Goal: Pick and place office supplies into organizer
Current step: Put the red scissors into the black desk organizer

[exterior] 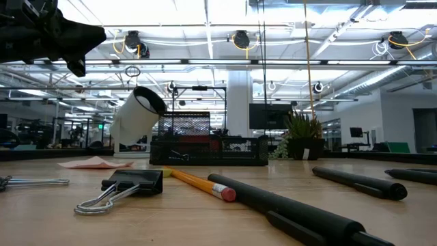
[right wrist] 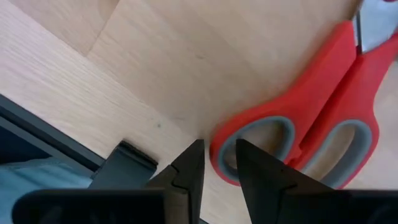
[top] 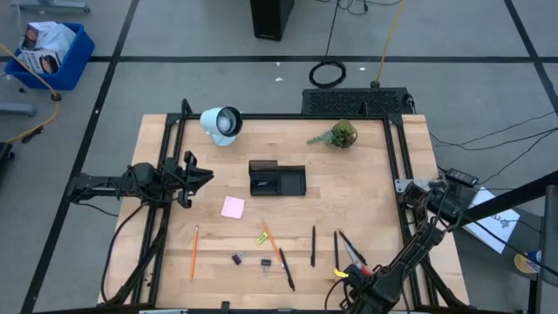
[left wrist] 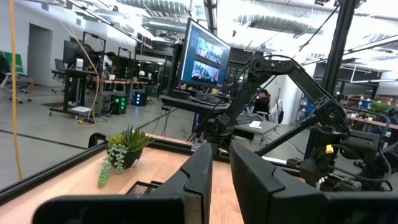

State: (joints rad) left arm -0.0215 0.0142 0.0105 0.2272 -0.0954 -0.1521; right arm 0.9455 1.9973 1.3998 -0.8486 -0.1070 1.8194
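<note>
Right hand point(right wrist: 217, 163) is low over the desk point(top: 366, 192) at its near right edge — fingers nearly together, nothing held, tips at the rim of the red-handled scissors' point(right wrist: 311, 118) handle loop. Scissors' long axis runs away from the hand, blades toward desk centre. Left hand point(top: 199, 174) waits by the organizer point(top: 277, 179), near-closed, empty.
</note>
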